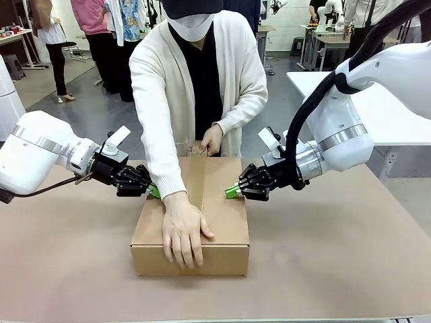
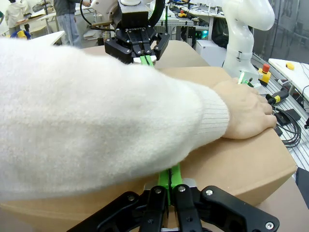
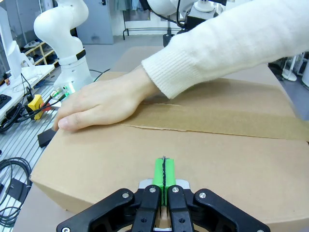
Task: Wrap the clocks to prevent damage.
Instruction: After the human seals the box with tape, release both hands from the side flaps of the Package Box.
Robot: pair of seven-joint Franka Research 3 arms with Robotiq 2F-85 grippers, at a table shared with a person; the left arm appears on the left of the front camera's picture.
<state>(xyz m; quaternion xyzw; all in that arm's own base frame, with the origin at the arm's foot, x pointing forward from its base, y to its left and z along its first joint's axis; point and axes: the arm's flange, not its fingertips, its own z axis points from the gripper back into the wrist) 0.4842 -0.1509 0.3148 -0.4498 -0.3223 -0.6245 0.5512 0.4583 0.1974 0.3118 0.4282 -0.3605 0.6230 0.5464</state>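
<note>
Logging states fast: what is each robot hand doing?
Left hand: shut, pressing the box top near its left edge.
Right hand: shut, pressing the box top near its right edge.

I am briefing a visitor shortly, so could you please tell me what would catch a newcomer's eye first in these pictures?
A closed cardboard box sits mid-table, brown tape running along its top seam. The person's hand presses flat on the near end of the lid while their other hand is at the far edge. The left gripper and right gripper, green pads together, press on the box from either side.

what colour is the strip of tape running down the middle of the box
Brown, slightly darker than the cardboard box; the tape shows best in the right wrist view.
</note>
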